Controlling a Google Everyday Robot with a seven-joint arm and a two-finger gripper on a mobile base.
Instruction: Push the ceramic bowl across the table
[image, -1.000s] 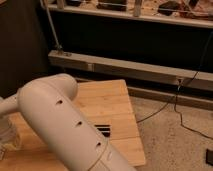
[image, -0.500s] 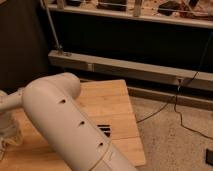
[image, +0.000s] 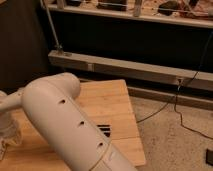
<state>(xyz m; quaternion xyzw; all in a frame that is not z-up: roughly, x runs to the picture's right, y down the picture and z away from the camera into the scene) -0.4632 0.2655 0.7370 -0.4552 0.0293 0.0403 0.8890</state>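
Observation:
The light wooden table (image: 115, 107) fills the lower left of the camera view. My big white arm (image: 70, 125) crosses it from the bottom middle to the left edge. My gripper (image: 8, 131) is at the far left edge, low over the table and partly cut off. The ceramic bowl does not show; it is hidden behind the arm or out of view.
A small dark slotted patch (image: 103, 130) lies on the table beside the arm. A metal rail and shelf frame (image: 130, 70) run along the back. A black cable (image: 175, 107) trails over the speckled floor at the right, and a dark object (image: 209, 157) sits at the bottom right.
The arm's elbow has shifted slightly up and to the right, and the wrist at the left edge has moved a little. The table has not moved.

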